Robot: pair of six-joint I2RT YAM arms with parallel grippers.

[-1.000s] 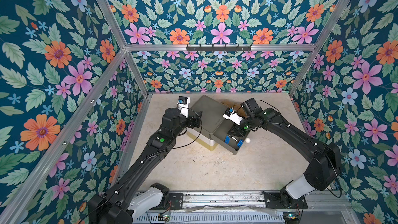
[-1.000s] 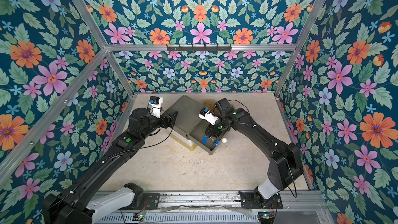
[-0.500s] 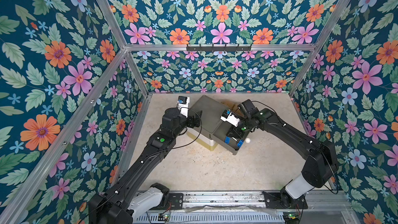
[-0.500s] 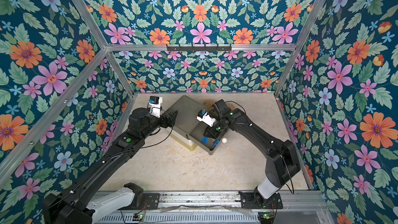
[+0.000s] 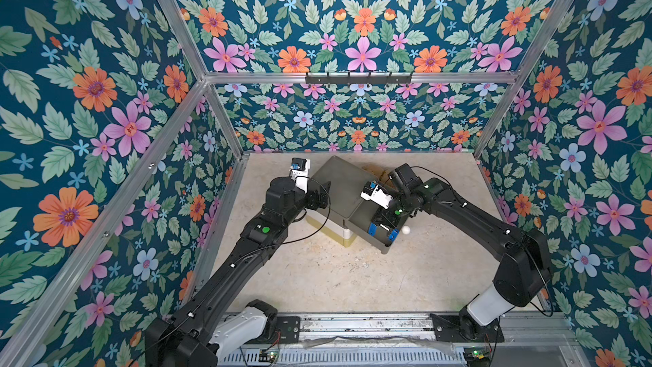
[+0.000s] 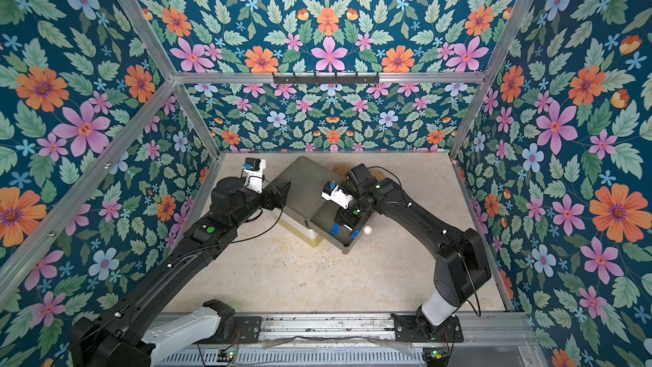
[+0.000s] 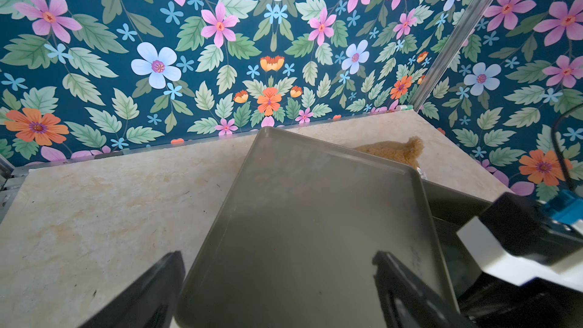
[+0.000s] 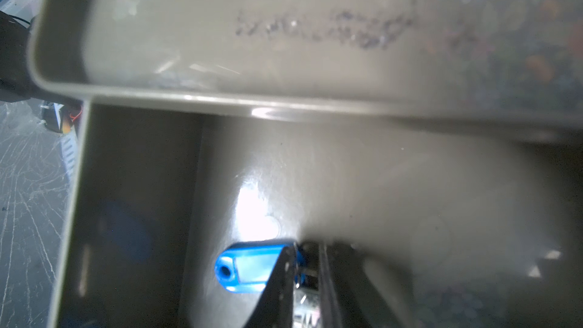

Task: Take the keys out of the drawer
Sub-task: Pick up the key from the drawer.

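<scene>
Seen from the base rail, with the far wall as 12 o'clock. R arm reaches in from 4 o'clock, right gripper (image 8: 307, 257) down inside the open drawer (image 5: 365, 241), mid-table (image 5: 335, 277). Jaws are nearly together, pinched on the ring end of a blue-tag key (image 8: 249, 268) lying flat on the drawer floor. Wrist view is blurry, so the metal bit between the fingers (image 8: 282, 282) is prob. the key itself. A 2nd blue tag (image 5: 392, 238) shows by the drawer front, just inside the white knob (image 5: 406, 230). L arm comes in from 7 o'clock. Left gripper (image 7: 274, 279) is wide open at the 9 o'clock corner of the cabinet (image 5: 338, 185), one finger over the table, the other over the top. Beyond the cabinet at 1 o'clock lies a tan plush (image 7: 391, 153). At 12, a hook rail (image 5: 358, 78) on the wall.
</scene>
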